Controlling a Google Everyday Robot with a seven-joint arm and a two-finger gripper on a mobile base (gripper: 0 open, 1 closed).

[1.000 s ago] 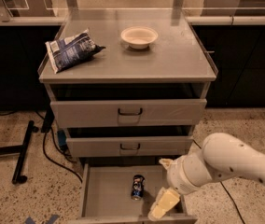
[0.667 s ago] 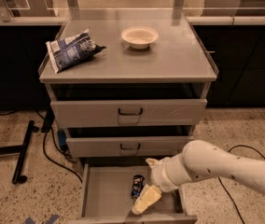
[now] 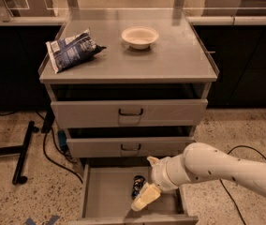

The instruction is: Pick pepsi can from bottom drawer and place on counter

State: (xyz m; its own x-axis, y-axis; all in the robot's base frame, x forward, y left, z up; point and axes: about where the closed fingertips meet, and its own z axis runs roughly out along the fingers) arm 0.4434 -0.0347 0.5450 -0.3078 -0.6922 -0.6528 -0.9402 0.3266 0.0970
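Observation:
The pepsi can [image 3: 137, 185] lies in the open bottom drawer [image 3: 104, 198], right of the drawer's middle; only its dark blue upper part shows. My gripper [image 3: 144, 198] hangs over the drawer just in front of and slightly right of the can, its cream-coloured fingers [image 3: 146, 197] pointing down and left and partly covering the can. The white arm reaches in from the right. The counter [image 3: 170, 62] is the grey cabinet top above the drawers.
A blue-and-white chip bag [image 3: 71, 49] lies at the counter's left. A white bowl [image 3: 140, 36] stands at its back middle. Two upper drawers with black handles [image 3: 130, 112] stand slightly ajar. A black stand and cables [image 3: 25, 151] are on the floor at left.
The arm has swung left over the bottom drawer, bringing the gripper from the drawer's right side to right beside the can. The can has not moved.

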